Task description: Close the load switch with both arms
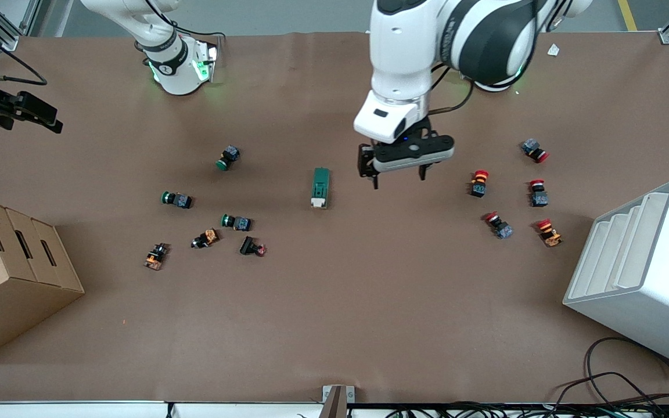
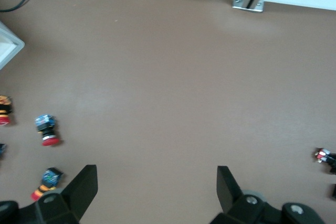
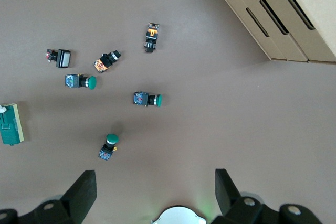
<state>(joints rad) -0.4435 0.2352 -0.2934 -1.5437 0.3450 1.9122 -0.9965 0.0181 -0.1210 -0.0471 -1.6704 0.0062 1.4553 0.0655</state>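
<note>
While the switch (image 1: 320,187) lies flat mid-table, we see the left gripper (image 1: 398,168) hang high above the table, wide open and empty. The right gripper (image 3: 152,192) waits, wide open, empty.

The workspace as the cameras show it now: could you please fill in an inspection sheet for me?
Surface: brown table, bare around its middle.
Job's things: load switch lies flat mid-table, white end toward the front camera, untouched.
Clutter: green push-buttons and orange ones toward the right arm's end; red push-buttons toward the left arm's end.
Grippers: left claw open, high in the air between the load switch and the red push-buttons; right claw open, up over its arm's end of the table.
Cables: black cables at the table's edge nearest the front camera.
Surroundings: cardboard box and white rack at the table's two ends.
</note>
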